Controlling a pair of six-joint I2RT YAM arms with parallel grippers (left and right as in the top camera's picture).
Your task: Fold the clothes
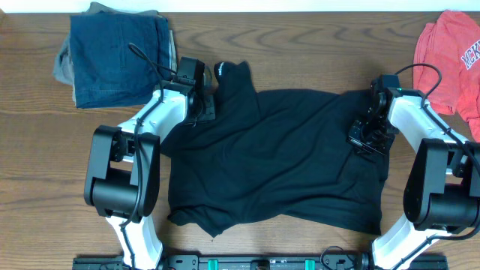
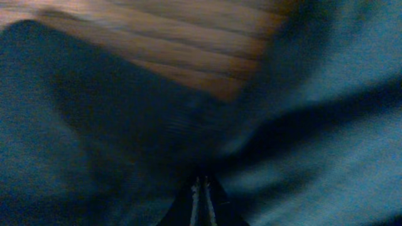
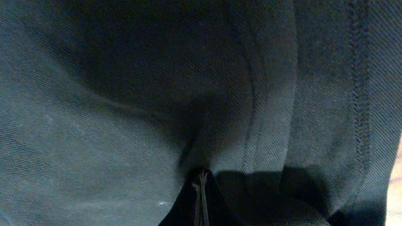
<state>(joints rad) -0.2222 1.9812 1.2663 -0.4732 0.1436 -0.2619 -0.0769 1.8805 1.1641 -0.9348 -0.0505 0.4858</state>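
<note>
Clothes (image 1: 277, 157) between denim pile (image 1: 112, 60) and red shirt (image 1: 450, 52)

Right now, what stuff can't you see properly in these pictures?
Overhead: tips of the left claw and right claw, hidden under their own wrists.
Left wrist: the black garment is blurred; no stitching shows.
Overhead: the red shirt is cut by the right edge, lettering incomplete.
Overhead: the garment's white mark is too small to read.
Overhead: the tan item is mostly covered by the jeans.
</note>
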